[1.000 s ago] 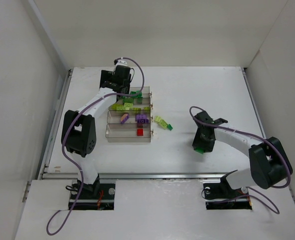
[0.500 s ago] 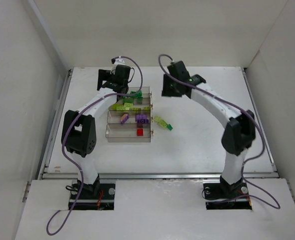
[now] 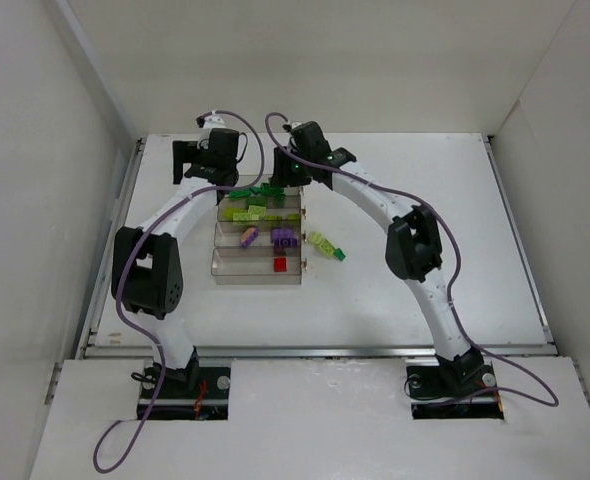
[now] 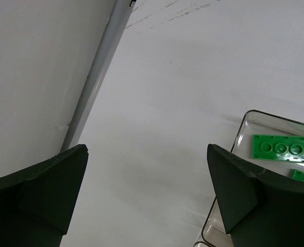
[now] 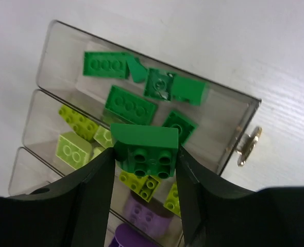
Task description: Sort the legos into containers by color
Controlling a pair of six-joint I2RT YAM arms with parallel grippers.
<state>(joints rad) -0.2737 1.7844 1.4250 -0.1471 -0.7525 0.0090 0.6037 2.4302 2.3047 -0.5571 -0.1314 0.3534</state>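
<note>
Green brick (image 5: 146,145) is being squeezed between the right gripper's (image 5: 144,172) fingers (image 5: 93,200), over the tray of bins (image 5: 233,135).
Other green bricks (image 5: 130,104) are lying in the far bin and yellow-green bricks (image 5: 72,146) are lying in the next one. The left gripper (image 4: 147,195) is hanging wide apart, holding nothing, just past the tray's far left corner. Three small bricks (image 3: 325,246) are lying on the table (image 3: 425,200) beside the tray.

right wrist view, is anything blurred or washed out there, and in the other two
Right wrist: the held green brick is sharp, the bins slightly blurred, the near fingers dark and soft. Left wrist: fingers sharp, table bright, nearly featureless. Top: even light, faint shadows, legos tiny.
</note>
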